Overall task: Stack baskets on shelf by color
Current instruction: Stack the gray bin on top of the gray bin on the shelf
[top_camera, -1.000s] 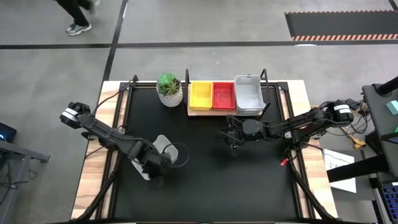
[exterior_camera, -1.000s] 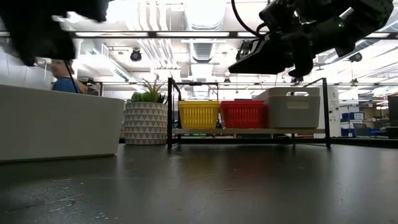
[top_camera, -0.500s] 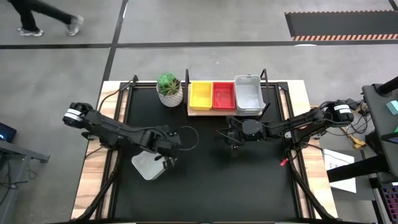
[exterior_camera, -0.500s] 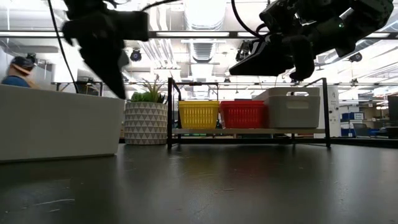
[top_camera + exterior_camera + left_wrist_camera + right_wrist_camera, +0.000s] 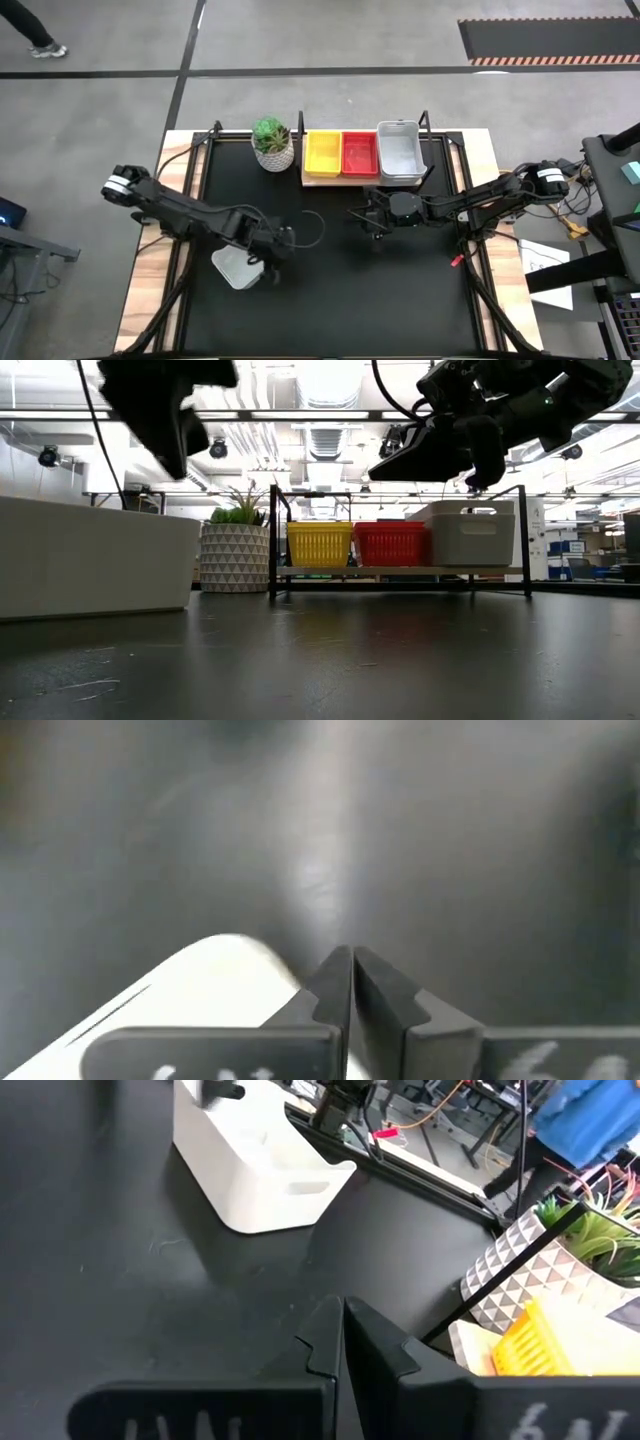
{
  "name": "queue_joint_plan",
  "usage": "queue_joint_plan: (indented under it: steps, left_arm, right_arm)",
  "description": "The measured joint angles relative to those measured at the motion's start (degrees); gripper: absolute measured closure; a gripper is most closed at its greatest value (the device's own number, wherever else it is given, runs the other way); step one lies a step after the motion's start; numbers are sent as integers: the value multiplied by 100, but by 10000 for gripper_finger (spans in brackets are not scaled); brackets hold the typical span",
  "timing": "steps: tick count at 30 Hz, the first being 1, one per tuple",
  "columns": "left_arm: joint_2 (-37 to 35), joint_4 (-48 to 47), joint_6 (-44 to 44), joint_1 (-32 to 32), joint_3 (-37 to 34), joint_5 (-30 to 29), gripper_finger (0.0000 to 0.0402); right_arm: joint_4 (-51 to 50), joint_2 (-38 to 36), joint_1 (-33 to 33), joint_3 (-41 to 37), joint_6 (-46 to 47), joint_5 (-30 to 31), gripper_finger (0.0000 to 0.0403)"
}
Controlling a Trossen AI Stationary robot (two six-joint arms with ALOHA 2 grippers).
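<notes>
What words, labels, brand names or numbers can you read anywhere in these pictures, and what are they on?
No text can be read in any view.
Pale markings on the left gripper body, in the left wrist view: blurred and cut off, unreadable.
Pale markings on the right gripper body, in the right wrist view: same, unreadable.
Paper sheet beside the table: faint marks, too small.
Baskets, shelf, plant pot: no lettering visible.

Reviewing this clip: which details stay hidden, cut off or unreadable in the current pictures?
- White basket on the table: high view, the left gripper covers one corner; low view, the left edge crops it.
- Basket counts on the shelf: yellow, red and white stacks cannot be counted, each top basket hides those beneath.
- Left wrist view: the table surface is blurred.
- Right gripper: low view, only a dark shape.
</notes>
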Motion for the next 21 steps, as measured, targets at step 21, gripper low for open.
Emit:
queue_joint_plan:
  steps: [21]
  left_arm:
    - [-162, 2127, 1655, 25, -474, 320, 402]
  right_arm:
    - [26, 2, 0, 0, 152, -29, 394]
